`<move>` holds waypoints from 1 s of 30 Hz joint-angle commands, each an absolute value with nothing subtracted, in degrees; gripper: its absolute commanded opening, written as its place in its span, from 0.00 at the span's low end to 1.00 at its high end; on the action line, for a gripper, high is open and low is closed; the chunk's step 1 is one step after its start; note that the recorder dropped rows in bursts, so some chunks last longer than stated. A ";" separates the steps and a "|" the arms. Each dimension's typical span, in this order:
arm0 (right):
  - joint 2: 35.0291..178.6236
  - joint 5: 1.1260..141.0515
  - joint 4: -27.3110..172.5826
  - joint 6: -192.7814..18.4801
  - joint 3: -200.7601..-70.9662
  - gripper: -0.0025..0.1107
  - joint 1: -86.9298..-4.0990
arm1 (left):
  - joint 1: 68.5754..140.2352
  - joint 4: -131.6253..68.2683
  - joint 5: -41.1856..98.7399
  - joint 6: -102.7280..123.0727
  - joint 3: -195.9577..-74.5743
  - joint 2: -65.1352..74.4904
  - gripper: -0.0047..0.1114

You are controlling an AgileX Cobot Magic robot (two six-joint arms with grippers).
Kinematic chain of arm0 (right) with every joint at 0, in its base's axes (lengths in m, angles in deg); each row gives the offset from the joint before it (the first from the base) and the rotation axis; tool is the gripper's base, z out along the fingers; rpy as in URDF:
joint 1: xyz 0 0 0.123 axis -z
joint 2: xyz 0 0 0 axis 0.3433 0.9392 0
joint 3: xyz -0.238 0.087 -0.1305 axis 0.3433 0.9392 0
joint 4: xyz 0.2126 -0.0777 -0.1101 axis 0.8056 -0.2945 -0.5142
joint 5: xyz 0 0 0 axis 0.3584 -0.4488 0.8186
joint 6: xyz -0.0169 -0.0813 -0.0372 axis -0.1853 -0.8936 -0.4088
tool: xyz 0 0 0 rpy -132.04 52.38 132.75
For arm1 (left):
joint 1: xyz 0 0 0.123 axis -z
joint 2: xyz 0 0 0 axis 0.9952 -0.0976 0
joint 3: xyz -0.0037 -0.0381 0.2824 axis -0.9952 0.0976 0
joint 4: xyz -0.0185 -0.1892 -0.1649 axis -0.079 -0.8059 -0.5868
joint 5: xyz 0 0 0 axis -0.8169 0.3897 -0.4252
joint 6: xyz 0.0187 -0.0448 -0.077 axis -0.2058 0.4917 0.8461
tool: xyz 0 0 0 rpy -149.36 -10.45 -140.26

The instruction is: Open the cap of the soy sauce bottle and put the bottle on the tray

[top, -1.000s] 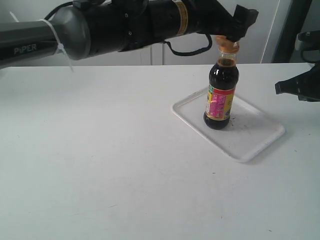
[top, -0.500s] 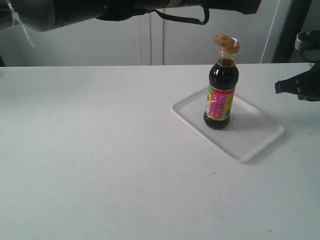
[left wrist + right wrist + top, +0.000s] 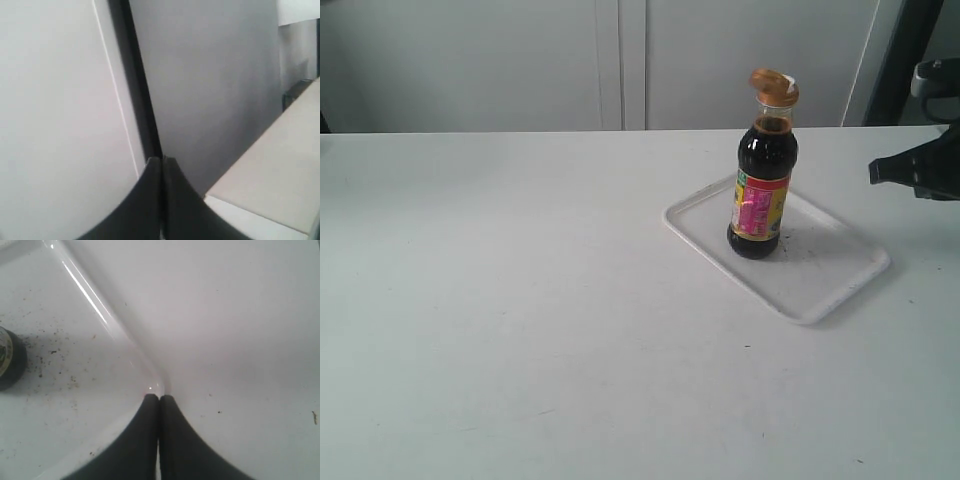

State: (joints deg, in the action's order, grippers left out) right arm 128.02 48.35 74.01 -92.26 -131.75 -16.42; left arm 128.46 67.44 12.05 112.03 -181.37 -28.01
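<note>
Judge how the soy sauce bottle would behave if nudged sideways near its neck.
The soy sauce bottle looks tall on a narrow base, so probably tippy. Its cap is flipped open, so tipping could spill. Nearly full of dark liquid, it is likely heavy for its size.

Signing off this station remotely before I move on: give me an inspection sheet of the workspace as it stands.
Surface: plain white table, a few faint marks.
Job's things: small clear glass soy sauce bottle with a red, pink and yellow label stands upright on the flat white rectangular plastic tray; its gold-brown flip-top cap is hinged open, white spout showing.
Clutter: dark specks on the tray floor near the bottle base; otherwise nothing seen.
Hands: left hand shut, empty, pointed at a wall, outside the exterior view; right hand shut, empty, above the tray's corner rim.
Cables: black cable looped at the right arm's wrist.
Surroundings: pale wall panels behind the table, dark upright post at far right.
</note>
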 commanded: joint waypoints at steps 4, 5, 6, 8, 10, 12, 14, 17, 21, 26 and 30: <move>127.95 48.99 74.17 -92.02 -131.56 0.02 -16.02 | 128.49 68.27 27.44 101.03 -181.33 -21.39 0.04; 127.95 48.99 74.17 -92.02 -131.56 0.02 -16.02 | 128.49 68.27 30.99 97.93 -181.33 -20.74 0.04; 127.95 48.99 74.17 -92.02 -131.56 0.02 -16.02 | 128.49 68.27 33.52 95.57 -181.33 -20.42 0.04; 127.95 48.99 74.17 -92.02 -131.56 0.02 -16.02 | 128.49 68.27 41.04 87.67 -181.33 -20.13 0.04; 128.29 49.00 74.17 -92.02 -131.56 0.02 -16.02 | 128.49 68.27 49.45 79.67 -181.33 -19.91 0.04; 128.71 49.00 74.17 -92.02 -131.56 0.02 -16.02 | 128.49 68.27 59.53 70.59 -181.33 -19.79 0.04; 129.19 49.00 74.17 -92.02 -131.56 0.02 -16.02 | 128.49 65.72 69.02 65.91 -181.33 -19.41 0.04; 129.87 49.60 74.17 -92.30 -131.56 0.02 -16.02 | 126.50 56.07 74.00 57.84 -181.33 -18.18 0.04; 129.84 49.66 74.17 -92.64 -131.56 0.02 -16.02 | 121.15 34.72 73.40 46.45 -181.33 -16.65 0.04; 128.70 48.95 74.06 -95.02 -131.56 0.02 -16.02 | 112.88 13.04 75.49 34.57 -181.33 -14.86 0.04; 127.20 48.45 74.06 -95.58 -132.30 0.02 -16.02 | 107.71 2.91 79.65 28.28 -181.33 -14.51 0.04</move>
